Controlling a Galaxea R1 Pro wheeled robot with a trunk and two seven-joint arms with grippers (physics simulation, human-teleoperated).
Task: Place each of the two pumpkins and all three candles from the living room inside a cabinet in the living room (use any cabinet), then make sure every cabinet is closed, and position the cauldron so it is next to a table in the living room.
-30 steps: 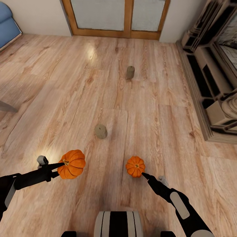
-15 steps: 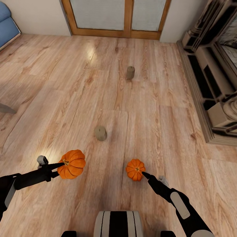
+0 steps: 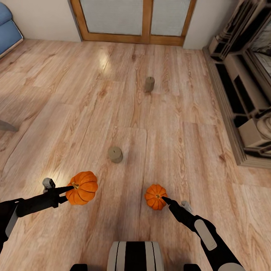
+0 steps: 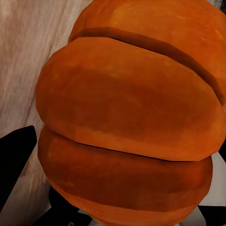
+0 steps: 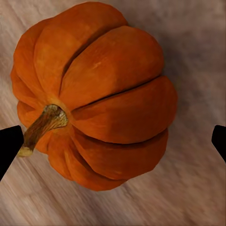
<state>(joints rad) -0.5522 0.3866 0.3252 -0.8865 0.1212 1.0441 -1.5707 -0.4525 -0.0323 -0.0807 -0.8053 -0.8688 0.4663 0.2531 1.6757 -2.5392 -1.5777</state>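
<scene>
My left gripper (image 3: 71, 187) is shut on a bright-orange pumpkin (image 3: 82, 187) and holds it above the wooden floor; in the left wrist view that pumpkin (image 4: 127, 117) is very close, with one black finger (image 4: 14, 160) beside it. The second pumpkin (image 3: 155, 196) lies on the floor right at the tip of my right gripper (image 3: 165, 200). In the right wrist view this pumpkin (image 5: 99, 94) sits stem sideways between the two fingertips (image 5: 9, 143), which stand wide apart and open. Two beige candles stand on the floor: one near (image 3: 115, 154), one farther (image 3: 149, 84).
A black-and-beige fireplace surround (image 3: 241, 94) runs along the right wall. A wood-framed glass door (image 3: 131, 19) is straight ahead and a blue sofa (image 3: 7, 22) at the far left. A grey corner (image 3: 5, 126) pokes in at the left edge.
The whole view slid a little: candles and the floor pumpkin drifted down the picture, so the camera moved forward. The floor pumpkin is now closer to my right fingertips. Left grip is unchanged.
</scene>
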